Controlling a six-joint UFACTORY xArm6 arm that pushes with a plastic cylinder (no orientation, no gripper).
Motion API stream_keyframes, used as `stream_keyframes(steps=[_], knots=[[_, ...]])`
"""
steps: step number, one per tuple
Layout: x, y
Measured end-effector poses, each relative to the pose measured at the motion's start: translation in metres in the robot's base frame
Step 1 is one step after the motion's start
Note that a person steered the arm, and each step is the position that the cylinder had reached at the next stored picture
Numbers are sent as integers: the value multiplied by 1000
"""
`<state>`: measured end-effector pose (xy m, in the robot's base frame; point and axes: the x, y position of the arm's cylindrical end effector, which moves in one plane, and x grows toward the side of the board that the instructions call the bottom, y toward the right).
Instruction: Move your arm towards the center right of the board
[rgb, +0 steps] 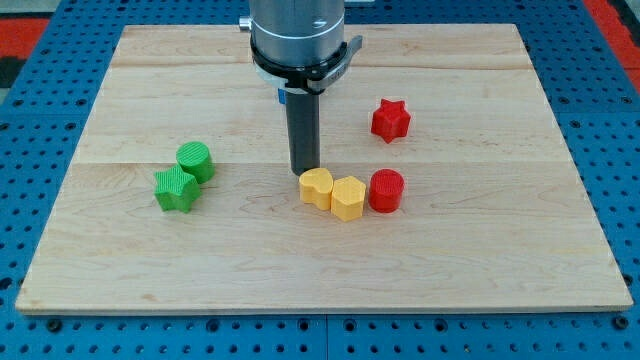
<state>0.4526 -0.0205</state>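
Note:
My tip (304, 172) stands near the middle of the wooden board (480, 250), just above and touching or nearly touching the yellow heart block (316, 187). Right of that block lie a yellow hexagon block (348, 198) and a red cylinder block (386, 190), the three in a close row. A red star block (391, 120) sits alone toward the view's upper right. A green cylinder block (195, 160) and a green star block (176, 189) sit together at the view's left. The arm's grey body (298, 35) hangs over the board's top middle.
The board lies on a blue perforated table (30, 120). A red surface shows at the view's top corners (615, 20).

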Motion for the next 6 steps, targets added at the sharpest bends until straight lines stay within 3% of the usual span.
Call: stream_keyframes(steps=[2, 5, 6], knots=[[-17, 23], [-11, 168], [9, 213]])
